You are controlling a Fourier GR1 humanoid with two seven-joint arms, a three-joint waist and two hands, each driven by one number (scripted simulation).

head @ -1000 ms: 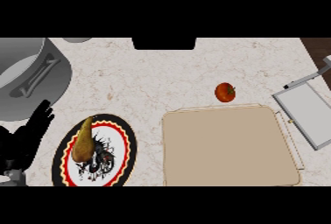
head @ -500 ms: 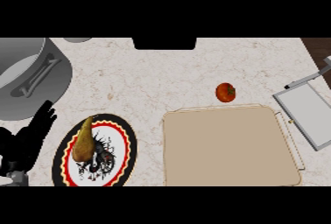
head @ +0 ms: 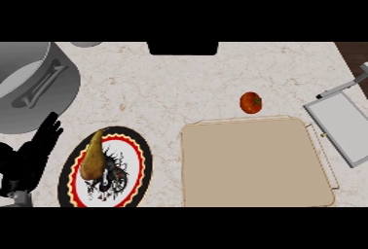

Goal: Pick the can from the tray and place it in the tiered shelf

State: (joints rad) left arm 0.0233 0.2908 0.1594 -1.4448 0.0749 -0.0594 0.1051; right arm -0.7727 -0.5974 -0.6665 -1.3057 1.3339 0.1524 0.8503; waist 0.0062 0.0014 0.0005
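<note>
One hand, the left hand [head: 32, 154], rests at the left edge, fingers straight, holding nothing. No can shows on the tray [head: 251, 165] (only a tomato [head: 251, 102] just beyond it); locate the can before reaching toward the tiered shelf [head: 343, 124].

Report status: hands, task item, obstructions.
Left hand open, resting by plate. Right hand not in view. No can visible on tray. Tomato sits beside tray.

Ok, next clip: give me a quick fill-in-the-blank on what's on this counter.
The pear lies on the patterned ___.
The tomato sits on the counter, just beyond the beige ___.
Only the robot's ___ hand shows, resting open below the grey pot.
Missing: plate; tray; left.
</note>
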